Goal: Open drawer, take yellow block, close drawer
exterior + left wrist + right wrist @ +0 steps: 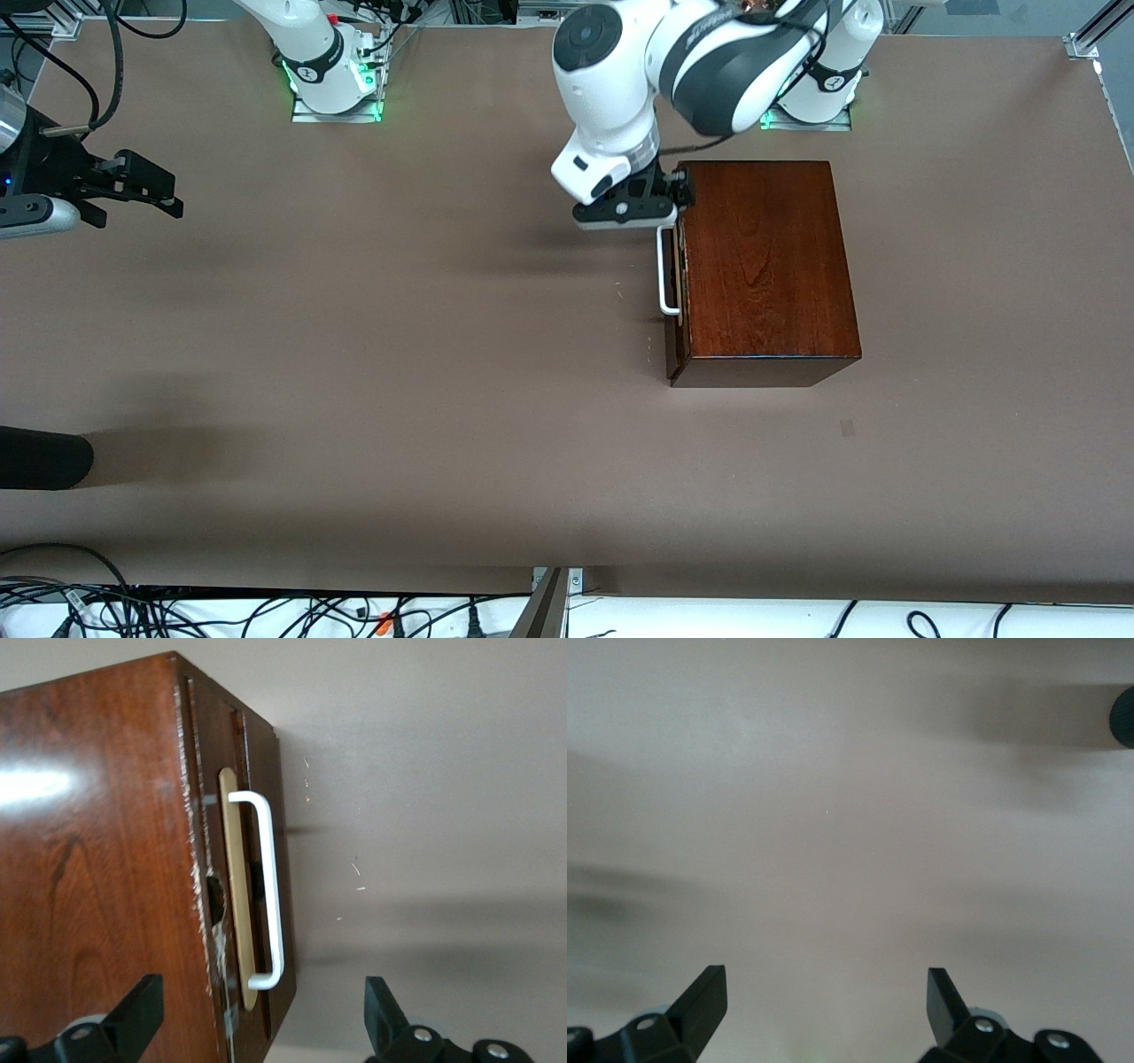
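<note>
The glossy mahogany box [766, 266] stands toward the left arm's end of the table. Its drawer [675, 292] looks pushed in, with its front facing the right arm's end. The white bar handle [663, 275] runs along that front. My left gripper [657, 214] hovers open over the handle's end nearest the bases, and nothing is between its fingers. In the left wrist view the handle [270, 895] and drawer front [262, 753] lie just ahead of the open left gripper [263, 990]. The yellow block is hidden. My right gripper [175, 197] waits open over bare table at the right arm's end, shown as [827, 983].
A black rounded object [40, 456] pokes in over the table edge at the right arm's end, nearer the front camera, and shows again as [1123, 716]. Cables [177, 611] lie along the edge nearest the front camera. Brown tabletop [399, 354] stretches between the box and the right gripper.
</note>
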Tool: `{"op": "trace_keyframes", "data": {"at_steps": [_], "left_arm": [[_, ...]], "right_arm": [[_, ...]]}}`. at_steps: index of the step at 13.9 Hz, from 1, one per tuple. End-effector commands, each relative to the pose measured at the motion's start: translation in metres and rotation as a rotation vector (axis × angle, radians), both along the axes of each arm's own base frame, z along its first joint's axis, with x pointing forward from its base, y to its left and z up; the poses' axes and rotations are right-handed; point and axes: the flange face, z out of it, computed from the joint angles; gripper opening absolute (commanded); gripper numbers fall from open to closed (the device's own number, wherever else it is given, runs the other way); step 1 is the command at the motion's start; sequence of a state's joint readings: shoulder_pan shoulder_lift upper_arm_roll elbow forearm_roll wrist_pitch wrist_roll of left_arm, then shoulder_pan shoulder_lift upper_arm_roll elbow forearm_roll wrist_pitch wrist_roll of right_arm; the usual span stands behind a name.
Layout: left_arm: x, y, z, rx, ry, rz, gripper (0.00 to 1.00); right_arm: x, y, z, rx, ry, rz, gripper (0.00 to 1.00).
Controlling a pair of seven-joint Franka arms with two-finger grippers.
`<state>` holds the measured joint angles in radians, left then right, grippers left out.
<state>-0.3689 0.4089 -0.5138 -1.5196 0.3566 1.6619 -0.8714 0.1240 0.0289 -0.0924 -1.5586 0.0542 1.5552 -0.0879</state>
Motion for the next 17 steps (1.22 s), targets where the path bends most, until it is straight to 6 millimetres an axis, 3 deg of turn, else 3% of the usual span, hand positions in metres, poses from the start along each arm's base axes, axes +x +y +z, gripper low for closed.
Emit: {"op": "trace_keyframes", "data": {"at_steps": [1, 10, 17], "left_arm": [[0.013, -0.006, -0.016, -0.004, -0.003, -0.046, 1.00], [0.030, -0.006, -0.087, 0.055, -0.025, -0.012, 1.00], [0.034, -0.003, -0.119, 0.072, -0.032, 0.000, 1.00]], "right_arm": [[-0.003, -0.003, 0.006, -0.015, 0.000, -0.005, 1.00], [-0.003, -0.004, 0.005, -0.014, 0.006, -0.006, 1.00], [-0.003, -0.004, 0.004, -0.013, 0.007, -0.006, 1.00]]}}
